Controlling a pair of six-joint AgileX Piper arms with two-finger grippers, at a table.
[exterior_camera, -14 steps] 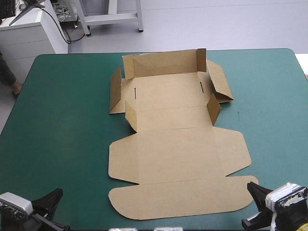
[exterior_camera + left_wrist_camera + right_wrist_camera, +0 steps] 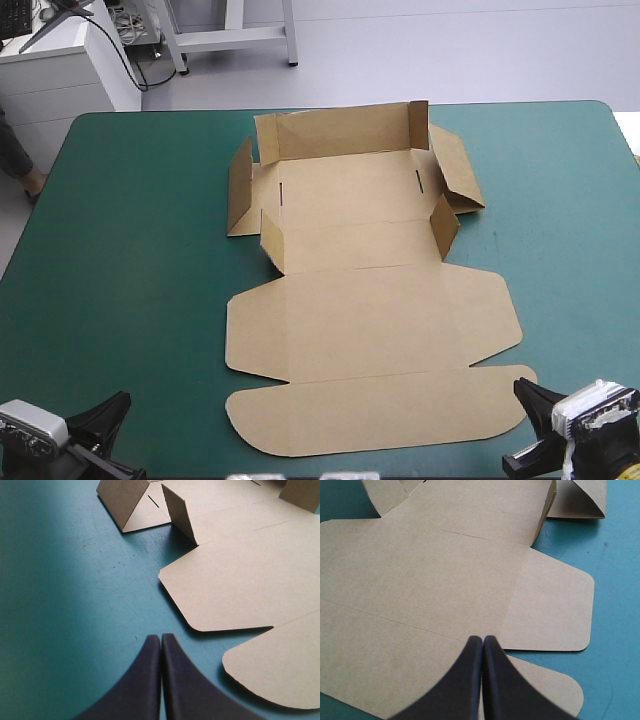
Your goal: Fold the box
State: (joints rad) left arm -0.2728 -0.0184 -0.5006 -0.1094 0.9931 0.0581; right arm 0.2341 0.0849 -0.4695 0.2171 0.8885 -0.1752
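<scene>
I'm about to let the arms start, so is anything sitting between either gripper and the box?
Nothing visible. Only bare teal-green cover lies between the left gripper and the box, and the right gripper sits at the box's near right corner. Both are shut.

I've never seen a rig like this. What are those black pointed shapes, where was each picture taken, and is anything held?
It is a robot with two arms at a table with a teal-green cover. One picture looks down from above and behind it; the other two come from cameras on its wrists, looking along each gripper. The black arches are the left gripper and right gripper, each two fingers pressed shut, holding nothing. On the table lies the box: a cut sheet of brown board, far walls partly raised, near panels flat. Each gripper sits by a near corner of the box.
</scene>
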